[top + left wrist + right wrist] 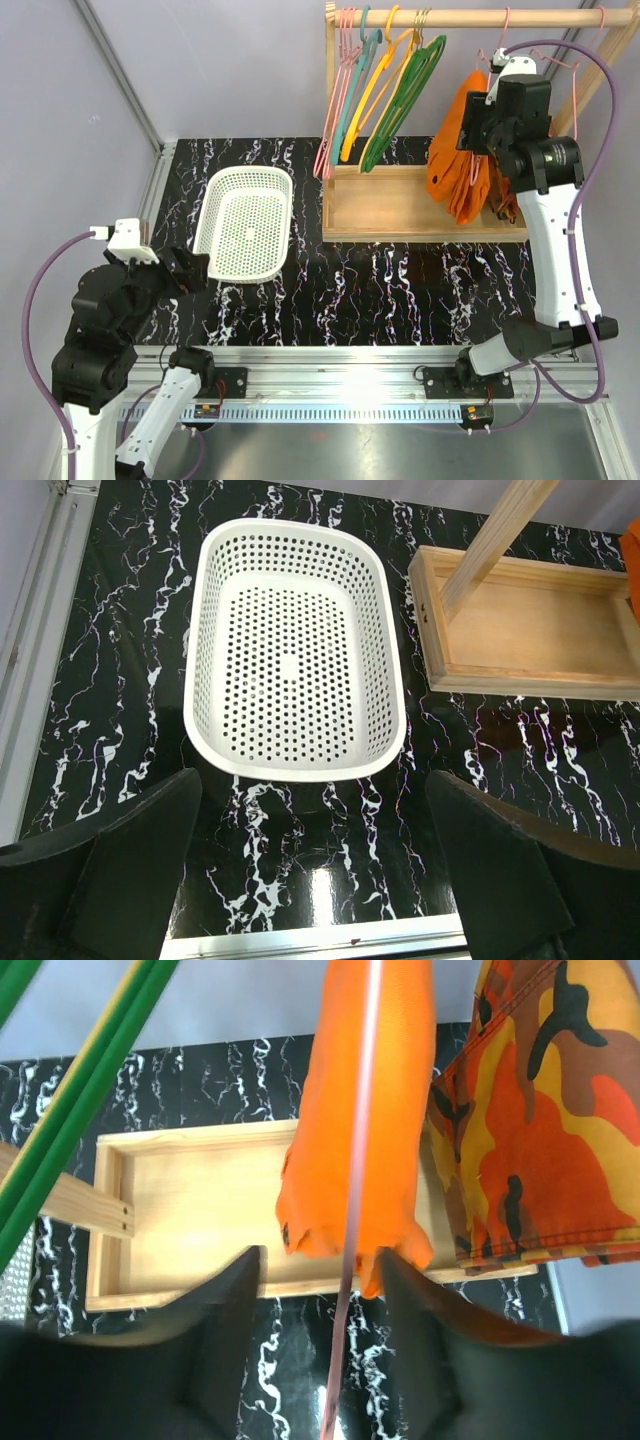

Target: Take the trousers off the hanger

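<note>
The bright orange trousers (pixel 455 160) hang folded on the thin pink wire hanger (pixel 503 40) from the wooden rail at the back right. My right gripper (pixel 482 120) is raised next to them. In the right wrist view its jaws (pixel 320 1260) stand open on either side of the pink hanger wire (pixel 355 1200), which runs down in front of the trousers (pixel 390 1080). The wire touches neither finger. My left gripper (pixel 195 268) is open and empty high over the table, just in front of the white basket; the left wrist view (pixel 312 780) shows nothing between its fingers.
An orange-red-brown camouflage garment (pixel 540 1130) hangs right of the trousers. Pink, teal, yellow and green hangers (pixel 385 90) hang further left on the rail (pixel 470 17). A wooden tray base (pixel 420 235) lies below. The white perforated basket (pixel 215 190) sits at mid-left.
</note>
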You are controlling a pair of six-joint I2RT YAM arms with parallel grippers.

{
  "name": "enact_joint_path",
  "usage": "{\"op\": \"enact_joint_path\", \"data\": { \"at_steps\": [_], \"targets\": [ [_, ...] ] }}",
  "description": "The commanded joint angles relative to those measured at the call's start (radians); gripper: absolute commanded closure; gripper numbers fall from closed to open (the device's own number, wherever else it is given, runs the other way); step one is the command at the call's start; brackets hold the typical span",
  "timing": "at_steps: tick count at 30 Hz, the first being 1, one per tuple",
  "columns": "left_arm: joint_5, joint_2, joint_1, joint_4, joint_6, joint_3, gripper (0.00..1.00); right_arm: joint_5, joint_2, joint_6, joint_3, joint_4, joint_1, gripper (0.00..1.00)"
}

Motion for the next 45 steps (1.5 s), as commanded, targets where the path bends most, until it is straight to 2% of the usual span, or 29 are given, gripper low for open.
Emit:
{"op": "enact_joint_path", "data": {
  "at_steps": [1, 3, 5, 7, 12, 14, 15, 22, 28, 31, 34, 39, 45],
  "targets": [
    [0.043, -0.009, -0.004, 0.023, 0.013, 0.001, 0.01, -0.013, 0.031, -0.01, 0.035, 0.073, -0.042, 0.48],
    [0.043, -0.015, -0.004, 0.023, 0.015, 0.004, 0.01, -0.019, 0.045, -0.01, 0.03, 0.083, -0.055, 0.6],
    [0.043, -0.015, -0.004, 0.023, 0.015, 0.003, 0.01, -0.02, 0.044, -0.016, 0.018, 0.094, -0.055, 0.65],
    [0.043, -0.013, -0.004, 0.023, 0.015, 0.003, 0.01, -0.033, 0.035, -0.019, 0.009, 0.119, -0.056, 0.76],
    [0.067, -0.018, -0.004, 0.023, 0.015, 0.003, 0.01, -0.086, 0.027, -0.015, -0.014, 0.143, -0.084, 0.88],
    [0.067, -0.016, -0.004, 0.02, 0.015, 0.01, 0.01, -0.1, 0.024, -0.009, -0.033, 0.159, -0.095, 0.99],
    [0.069, -0.018, -0.004, 0.018, 0.015, 0.013, 0.01, -0.121, 0.019, -0.007, -0.039, 0.169, -0.107, 1.0],
    [0.075, -0.006, -0.004, 0.011, 0.015, 0.035, 0.01, -0.166, -0.045, 0.002, -0.146, 0.332, -0.127, 1.0],
    [0.082, 0.011, -0.004, 0.003, 0.008, 0.052, 0.01, -0.191, -0.097, -0.015, -0.131, 0.435, -0.128, 1.0],
    [0.139, 0.027, -0.004, 0.001, 0.009, 0.059, 0.01, -0.188, -0.116, -0.016, -0.114, 0.473, -0.127, 1.0],
    [0.156, 0.019, -0.004, 0.02, -0.004, 0.07, 0.01, -0.178, -0.166, -0.01, -0.154, 0.58, -0.127, 1.0],
    [0.184, 0.033, -0.002, 0.021, -0.001, 0.113, 0.01, -0.166, -0.173, -0.027, -0.094, 0.613, -0.127, 1.0],
    [0.24, 0.059, -0.004, 0.07, -0.022, 0.131, 0.01, -0.188, -0.128, -0.035, 0.038, 0.576, -0.127, 1.0]
  ]
}}
